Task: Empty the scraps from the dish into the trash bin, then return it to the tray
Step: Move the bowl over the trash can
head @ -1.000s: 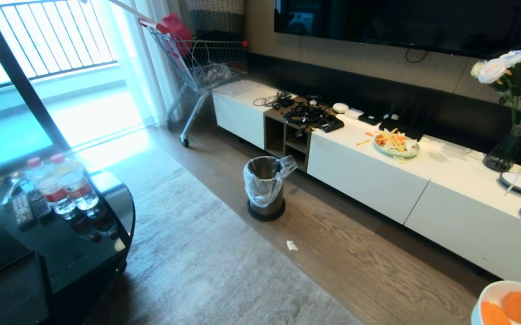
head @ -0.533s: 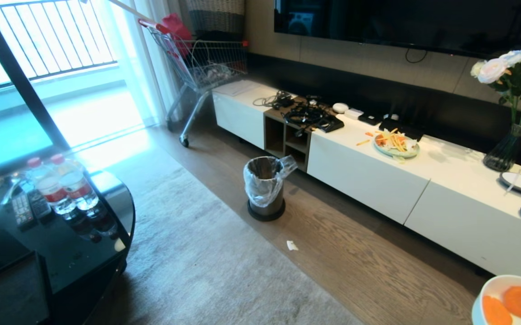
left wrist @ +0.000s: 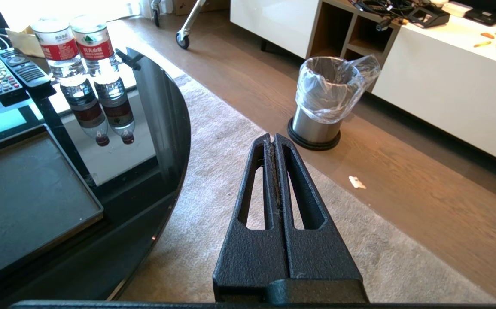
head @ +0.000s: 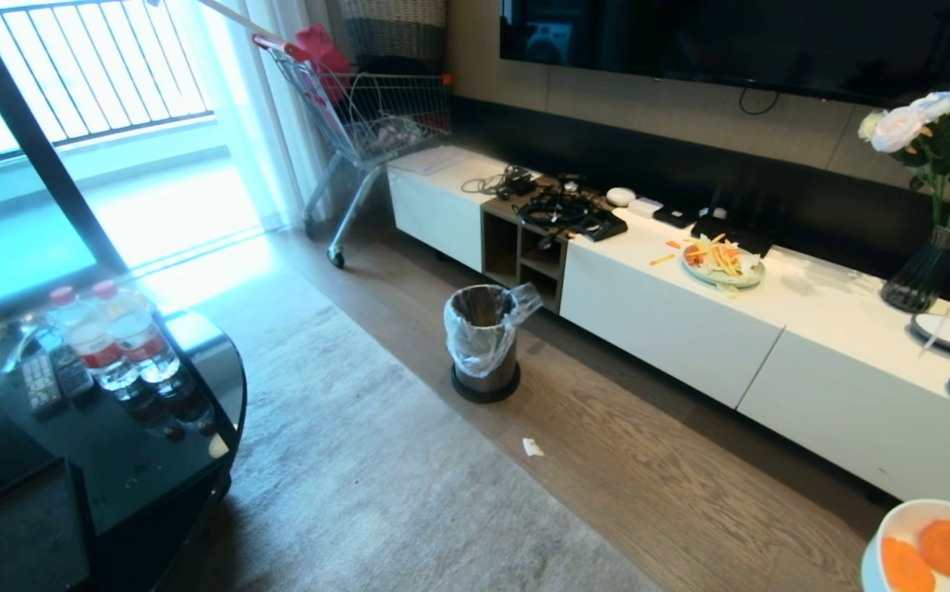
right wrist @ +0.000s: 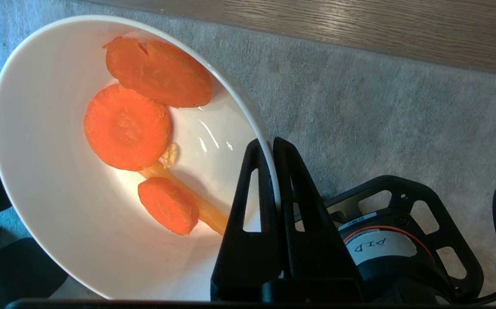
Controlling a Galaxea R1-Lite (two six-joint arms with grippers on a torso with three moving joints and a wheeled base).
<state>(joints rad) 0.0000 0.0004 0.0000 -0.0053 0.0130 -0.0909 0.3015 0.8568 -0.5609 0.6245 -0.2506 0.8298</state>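
The right end effector point(right wrist: 271, 148) pinches the rim of the white bowl point(right wrist: 50, 206), held above the carpet with three carrot slices point(right wrist: 127, 126) inside. The bin point(left wrist: 321, 107) stands on the wood floor, well apart. The left end effector point(left wrist: 272, 141) hangs closed and empty beside the black tray point(left wrist: 20, 189).

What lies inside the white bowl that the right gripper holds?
Three carrot slices and a pale strip lie in the dish. The right gripper hides part of its rim.

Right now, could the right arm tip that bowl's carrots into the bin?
Probably not yet: the right tool holds the dish over carpet, and the trash bin stands well away across the floor.
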